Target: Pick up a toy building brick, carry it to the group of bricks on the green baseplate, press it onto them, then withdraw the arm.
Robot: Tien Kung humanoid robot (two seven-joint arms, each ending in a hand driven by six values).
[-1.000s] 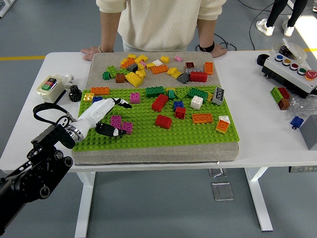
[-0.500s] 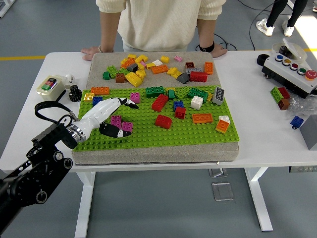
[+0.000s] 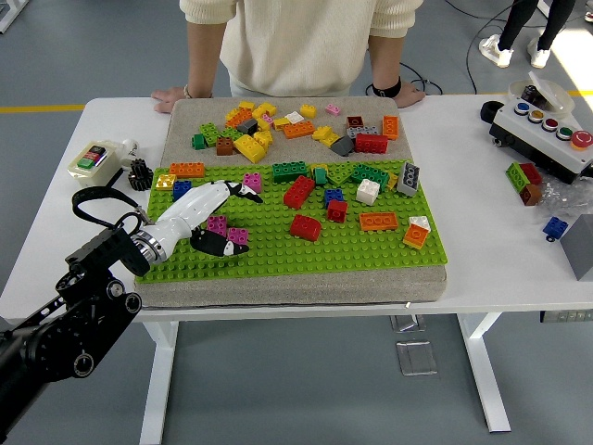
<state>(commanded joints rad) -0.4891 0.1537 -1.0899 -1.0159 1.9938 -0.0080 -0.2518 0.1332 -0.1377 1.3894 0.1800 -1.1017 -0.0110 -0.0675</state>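
The left hand [image 3: 208,220] is being held low over the near left part of the green baseplate [image 3: 278,252], fingers spread with nothing gripped between them. Two magenta bricks [image 3: 227,231] are lying between the thumb and the upper fingers, seemingly not yet gripped. The scattered group of bricks [image 3: 334,195] is sitting to the hand's right and further away. No brick is being carried, so grasping, carrying, pressing and withdrawing all appear still to be done.
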